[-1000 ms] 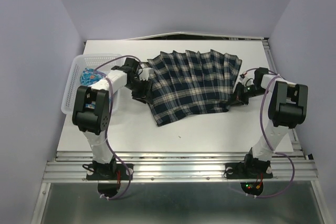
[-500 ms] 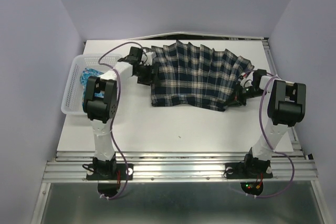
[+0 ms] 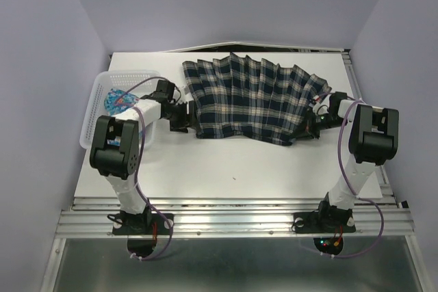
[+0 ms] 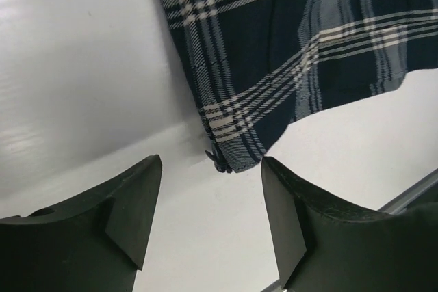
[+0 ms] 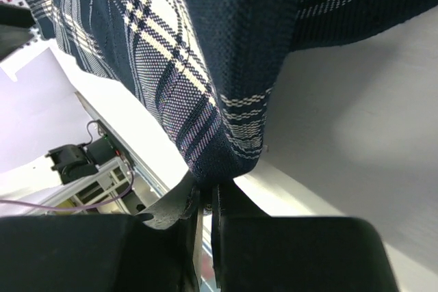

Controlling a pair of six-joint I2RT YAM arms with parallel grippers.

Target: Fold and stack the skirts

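Note:
The dark plaid skirt [image 3: 253, 100] lies spread in pleats across the back of the white table. My left gripper [image 3: 186, 120] is open at the skirt's near left corner. In the left wrist view that corner [image 4: 229, 158] lies on the table just beyond my open left gripper [image 4: 210, 169], with nothing between the fingers. My right gripper [image 3: 317, 115] is shut on the skirt's right edge. The right wrist view shows the plaid cloth [image 5: 171, 52] pinched in the shut right gripper [image 5: 205, 193]. The blue floral skirt [image 3: 118, 100] sits bunched in the basket.
A white lattice basket [image 3: 94, 117] stands at the table's left edge, close to my left arm. Purple walls close in on both sides. A metal rail [image 3: 233, 213] runs along the near edge by the arm bases.
My left gripper moved the skirt's left side up and away and drew back to the near left corner. The skirt now lies wider. The right gripper kept its hold.

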